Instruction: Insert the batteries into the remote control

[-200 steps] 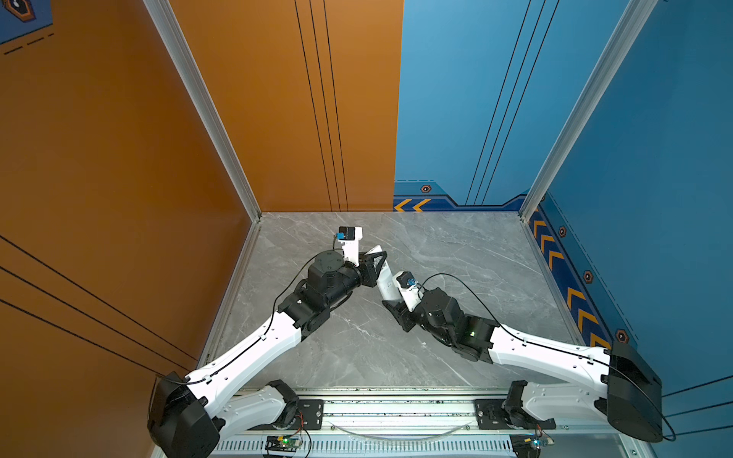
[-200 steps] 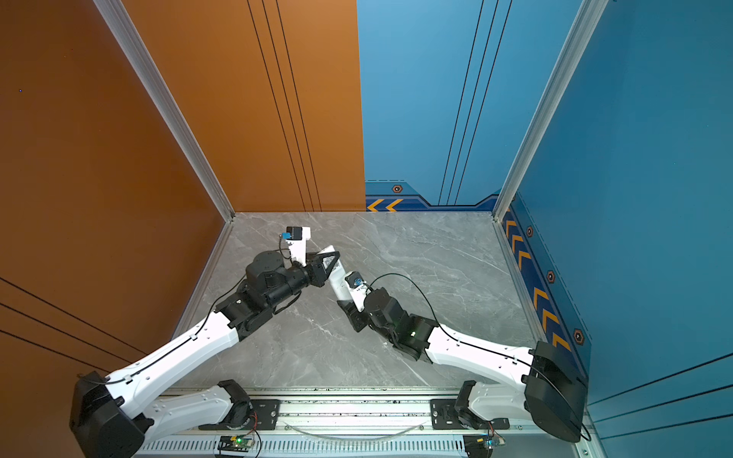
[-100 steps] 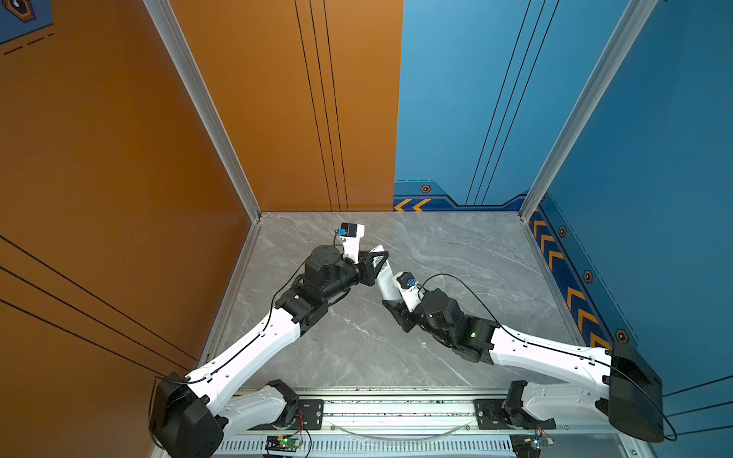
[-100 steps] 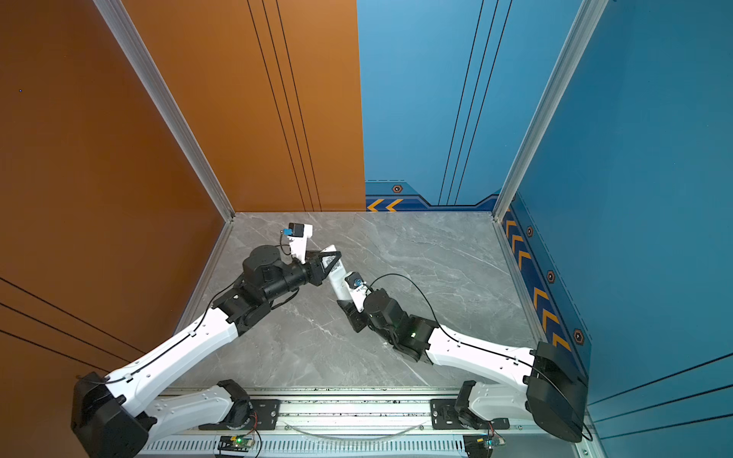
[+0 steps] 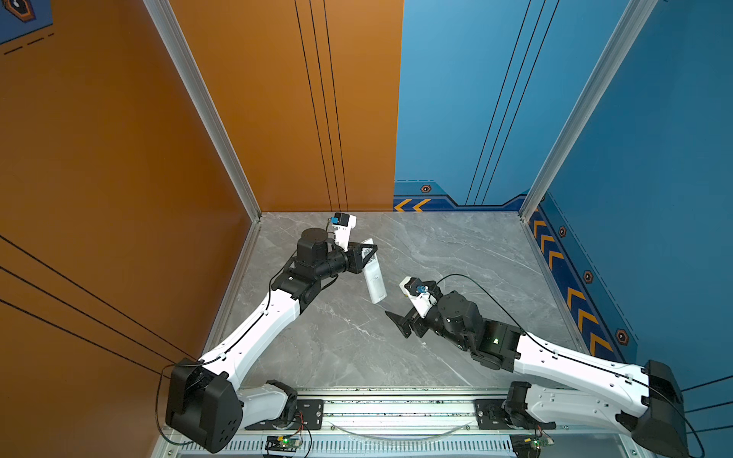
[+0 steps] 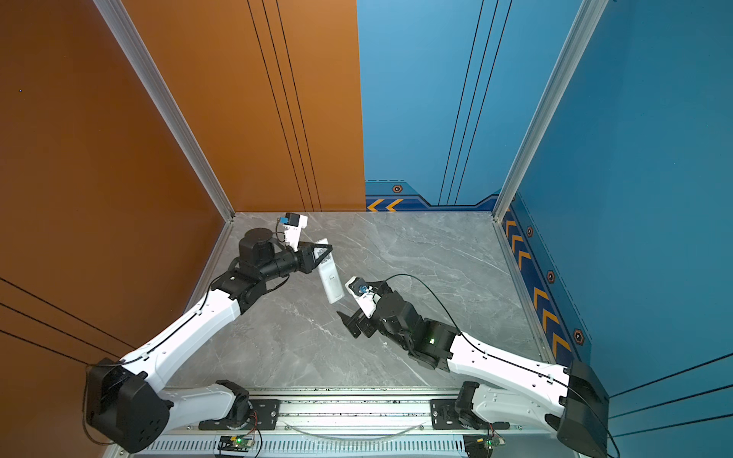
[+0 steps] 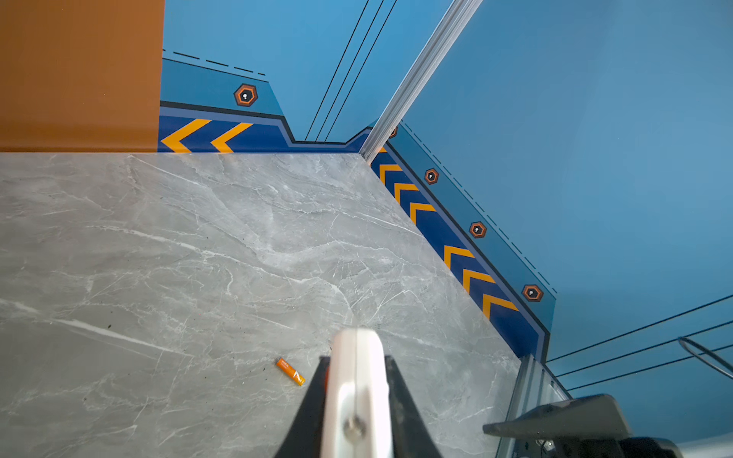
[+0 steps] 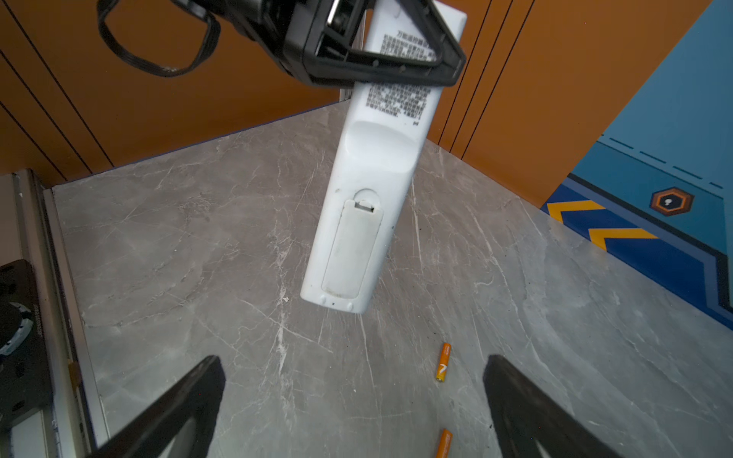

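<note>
White remote control stays clamped in left claw; right claw has released it, open.

left hand clamped tight, raised; right hand spread wide, also raised.

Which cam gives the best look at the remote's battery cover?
Right wrist view: the battery cover faces the lens, still closed on the remote control. Both top views show the remote's back small, cover unresolved. Left wrist view shows only its edge in the left pincer.
</note>
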Motion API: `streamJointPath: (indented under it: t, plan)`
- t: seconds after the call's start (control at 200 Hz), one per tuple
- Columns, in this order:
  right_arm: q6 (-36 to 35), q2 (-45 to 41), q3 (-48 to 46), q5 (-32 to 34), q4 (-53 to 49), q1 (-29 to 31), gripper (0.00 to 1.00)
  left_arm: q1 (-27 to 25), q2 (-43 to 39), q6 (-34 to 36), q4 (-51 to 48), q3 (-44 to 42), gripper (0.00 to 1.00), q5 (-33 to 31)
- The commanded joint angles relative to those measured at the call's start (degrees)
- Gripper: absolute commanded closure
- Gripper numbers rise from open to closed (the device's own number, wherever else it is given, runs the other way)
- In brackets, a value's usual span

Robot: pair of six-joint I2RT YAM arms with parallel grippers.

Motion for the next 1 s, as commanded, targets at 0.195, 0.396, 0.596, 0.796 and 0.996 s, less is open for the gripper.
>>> streamJointPath:
  t: [0.195,0.396,0.596,0.796,0.996]
  plan:
    - [-7.76,-10.29,-2.03,2.3,-4.0,-0.73,0.0,2.41,7.39,5.62,-4.16,7.4,1.0,14.73]
    - [-7.68,-7.26,1.03,-1.6,-7.44,-4.87,0.0,3.82,12.74,4.3,-2.19,9.9,1.0,18.4]
    - [-10.14,-6.05,3.66,-13.68,-9.78,-6.37,0.0,3.84,14.0,0.17,-2.52,10.82,1.0,21.02]
    - [-13.48,-2.45,10.13,-18.6,-17.54,-6.51,0.0,3.66,15.6,1.17,-8.16,14.27,1.0,23.18]
    - [-18.54,2.24,18.52,-22.24,-27.66,-6.53,0.0,3.22,18.0,1.4,-6.87,13.86,1.0,26.97]
